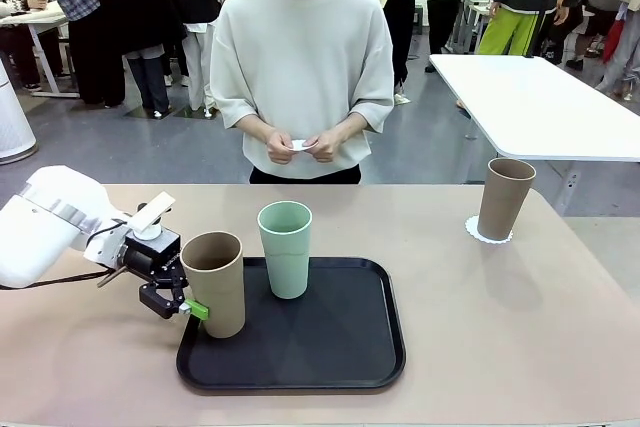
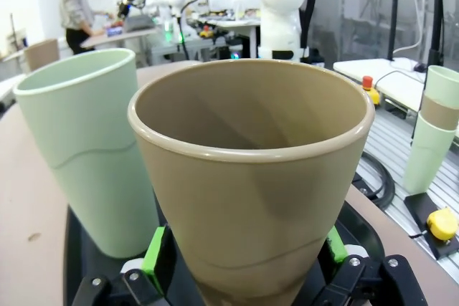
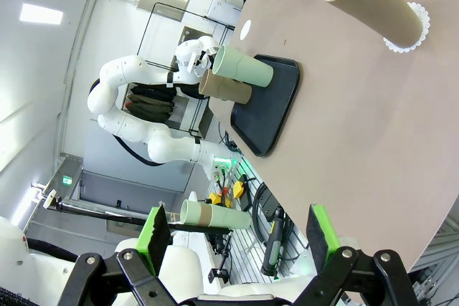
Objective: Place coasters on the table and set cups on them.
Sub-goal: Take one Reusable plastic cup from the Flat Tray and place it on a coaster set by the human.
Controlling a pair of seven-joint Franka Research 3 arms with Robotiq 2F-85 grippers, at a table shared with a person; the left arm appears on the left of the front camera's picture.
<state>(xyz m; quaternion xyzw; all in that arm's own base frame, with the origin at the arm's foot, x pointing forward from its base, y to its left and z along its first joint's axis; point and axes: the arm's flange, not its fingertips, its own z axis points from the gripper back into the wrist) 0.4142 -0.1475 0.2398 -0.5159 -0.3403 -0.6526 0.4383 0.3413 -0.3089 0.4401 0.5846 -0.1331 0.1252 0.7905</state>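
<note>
A tan cup stands at the front left of the black tray. My left gripper is open around its base, with a green pad on each side of the tan cup. A mint green cup stands beside it on the tray. Another tan cup sits on a white coaster at the far right of the beige table. The person's hands hold a further coaster. My right gripper is open and holds nothing, high above the table.
A white rectangular table stands behind at the right. The person stands at the far edge, in the middle. In the right wrist view, the tray with two cups and the left arm lie far off.
</note>
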